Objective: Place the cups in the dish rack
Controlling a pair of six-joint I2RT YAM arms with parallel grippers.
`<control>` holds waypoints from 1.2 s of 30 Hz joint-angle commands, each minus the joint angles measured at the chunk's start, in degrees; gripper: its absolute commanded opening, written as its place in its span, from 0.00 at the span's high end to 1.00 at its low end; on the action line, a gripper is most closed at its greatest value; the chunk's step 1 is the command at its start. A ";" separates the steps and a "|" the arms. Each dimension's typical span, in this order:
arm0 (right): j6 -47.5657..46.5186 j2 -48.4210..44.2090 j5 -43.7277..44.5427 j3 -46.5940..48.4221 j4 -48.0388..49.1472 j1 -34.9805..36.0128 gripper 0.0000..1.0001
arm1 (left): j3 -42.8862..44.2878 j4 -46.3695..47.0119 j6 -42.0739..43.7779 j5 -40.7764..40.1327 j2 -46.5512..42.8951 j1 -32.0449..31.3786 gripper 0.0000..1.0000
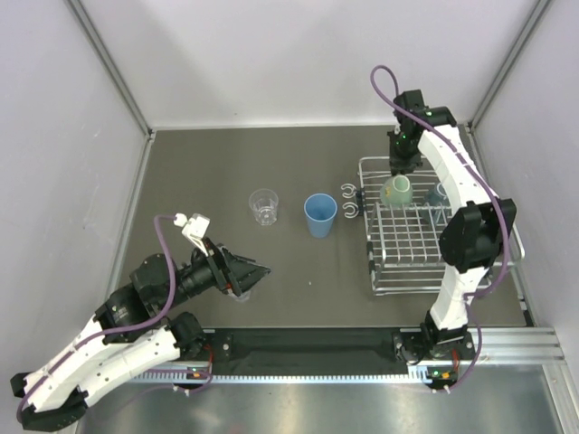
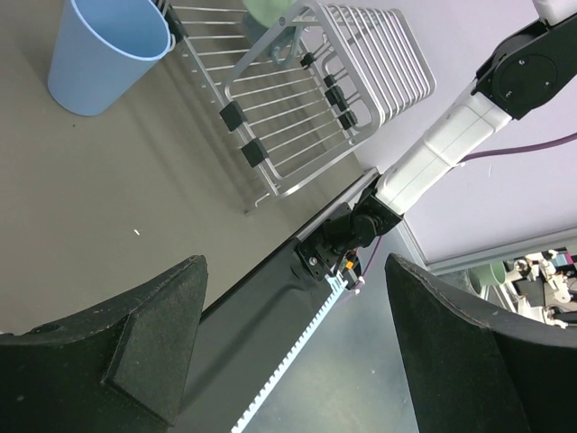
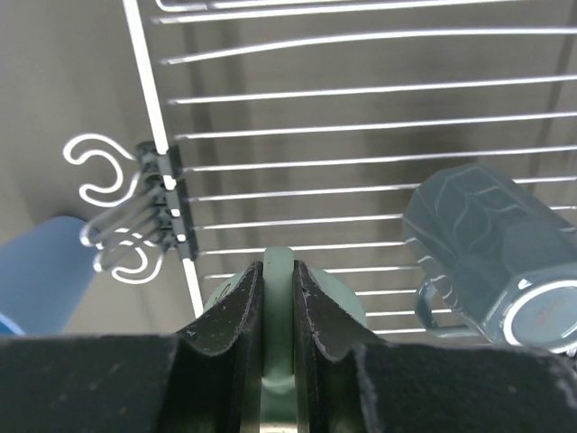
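Observation:
The silver wire dish rack (image 1: 398, 262) stands at the right of the table. My right gripper (image 1: 401, 170) hangs over the rack's far left corner. It is shut on the handle of a pale green mug (image 3: 278, 298), whose body (image 1: 396, 191) sits inside the rack. A dark teal mug (image 3: 491, 253) lies in the rack beside it. A blue tumbler (image 1: 320, 215) and a clear tumbler (image 1: 263, 206) stand on the table left of the rack. My left gripper (image 1: 251, 274) is open and holds nothing. A smaller clear cup (image 1: 242, 294) shows partly beneath it.
Two curled hooks (image 1: 349, 201) stick out from the rack's left side toward the blue tumbler (image 2: 108, 50). The black base rail (image 2: 270, 307) runs along the table's near edge. Pale walls close in the table on three sides.

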 commanded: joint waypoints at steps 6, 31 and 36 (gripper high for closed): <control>-1.31 -3.28 0.57 -8.09 7.51 -0.50 1.00 | -0.07 0.35 -0.06 -0.31 -0.40 -0.10 0.16; -2.10 1.02 1.36 -18.73 12.79 -0.58 1.00 | 0.54 -0.53 -1.11 -0.05 -0.05 -0.01 0.16; -2.01 1.38 1.72 -19.17 12.88 -0.50 0.99 | 0.45 -0.45 -1.47 -0.14 -0.05 -0.01 0.16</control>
